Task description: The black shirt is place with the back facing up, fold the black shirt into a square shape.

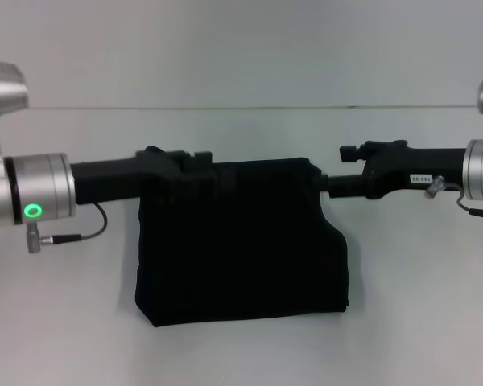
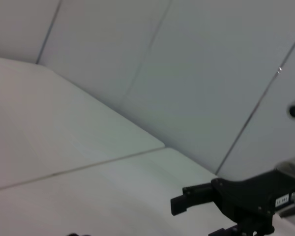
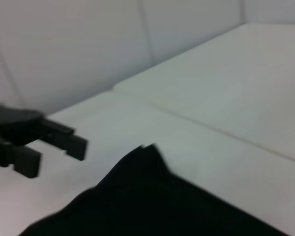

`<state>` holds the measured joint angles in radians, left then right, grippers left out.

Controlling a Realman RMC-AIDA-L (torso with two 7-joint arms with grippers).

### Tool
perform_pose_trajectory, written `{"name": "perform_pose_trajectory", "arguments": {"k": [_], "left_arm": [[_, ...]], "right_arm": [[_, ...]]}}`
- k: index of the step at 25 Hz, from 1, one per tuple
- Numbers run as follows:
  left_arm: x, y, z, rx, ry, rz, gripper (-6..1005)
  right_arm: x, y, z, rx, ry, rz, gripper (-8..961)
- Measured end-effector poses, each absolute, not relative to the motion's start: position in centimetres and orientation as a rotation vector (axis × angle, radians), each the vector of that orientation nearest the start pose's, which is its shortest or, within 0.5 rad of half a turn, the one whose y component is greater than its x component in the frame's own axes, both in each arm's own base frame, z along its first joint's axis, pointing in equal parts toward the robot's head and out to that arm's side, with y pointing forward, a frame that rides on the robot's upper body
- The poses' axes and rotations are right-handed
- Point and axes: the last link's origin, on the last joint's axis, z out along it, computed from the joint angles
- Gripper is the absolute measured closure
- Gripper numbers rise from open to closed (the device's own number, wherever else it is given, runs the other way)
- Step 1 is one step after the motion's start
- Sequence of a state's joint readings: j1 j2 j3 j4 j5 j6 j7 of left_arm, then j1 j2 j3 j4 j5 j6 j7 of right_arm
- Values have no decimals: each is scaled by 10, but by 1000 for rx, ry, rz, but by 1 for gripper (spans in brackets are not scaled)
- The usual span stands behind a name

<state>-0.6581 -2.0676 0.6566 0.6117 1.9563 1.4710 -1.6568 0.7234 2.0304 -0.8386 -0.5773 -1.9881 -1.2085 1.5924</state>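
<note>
Left gripper (image 1: 195,161): fingers are part open over the upper left corner of the black shirt (image 1: 241,241), no cloth pinched between them. Right gripper (image 1: 326,183): fingertips are open beside the upper right corner of the shirt, not clamping it. The shirt is a folded rectangle between both grippers, its lower edge resting on the white table (image 1: 64,322).
</note>
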Motion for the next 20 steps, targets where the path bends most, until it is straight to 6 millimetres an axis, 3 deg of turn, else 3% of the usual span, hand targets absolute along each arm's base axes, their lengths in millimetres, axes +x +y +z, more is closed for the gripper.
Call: {"name": "perform_pose_trajectory", "arguments": {"k": [4,12,20], "left_arm": [[-225,368,-7,-2677,-869,-783,347],[-221,366,-27,-2748,-757,-672,352],[-224,366,-31,-2765,-737,-597,353]], "right_arm": [[222,404,-11,-2696,653,403,38],[218,405,-12,-2738,597,282,38],[217,407,-15,-2723,594,275,37]]}}
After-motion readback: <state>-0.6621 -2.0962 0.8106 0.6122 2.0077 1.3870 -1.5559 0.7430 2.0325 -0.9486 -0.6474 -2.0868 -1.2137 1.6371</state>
